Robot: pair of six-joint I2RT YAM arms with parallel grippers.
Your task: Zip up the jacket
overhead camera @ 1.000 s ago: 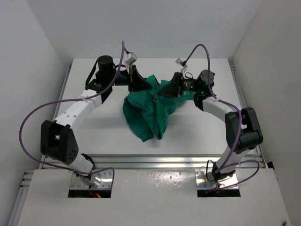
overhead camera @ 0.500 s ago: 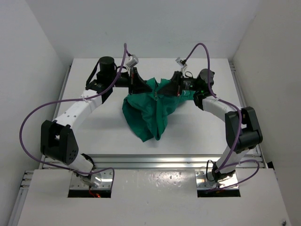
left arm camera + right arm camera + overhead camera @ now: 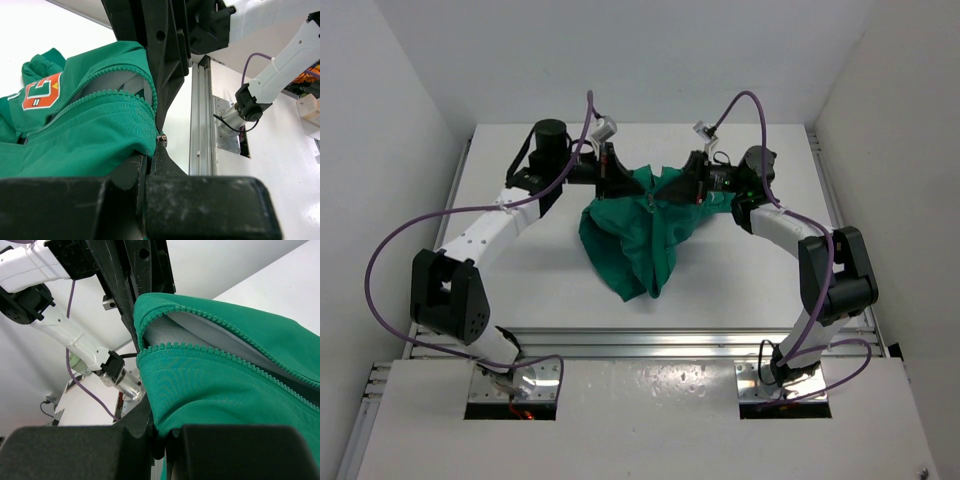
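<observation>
The green jacket hangs bunched between my two grippers at the back of the table. Its zipper is open, with green teeth and pale grey lining showing in the left wrist view and the right wrist view. An orange letter patch shows on its chest. My left gripper is shut on the jacket's edge by a small metal zipper end. My right gripper is shut on the other edge of the jacket. A small zipper pull hangs between them.
The white table has white walls on three sides and an aluminium rail along its near edge. Purple cables loop beside both arms.
The left arm's elbow has shifted slightly; the jacket's left side has sagged a little. Both grippers keep their hold.
</observation>
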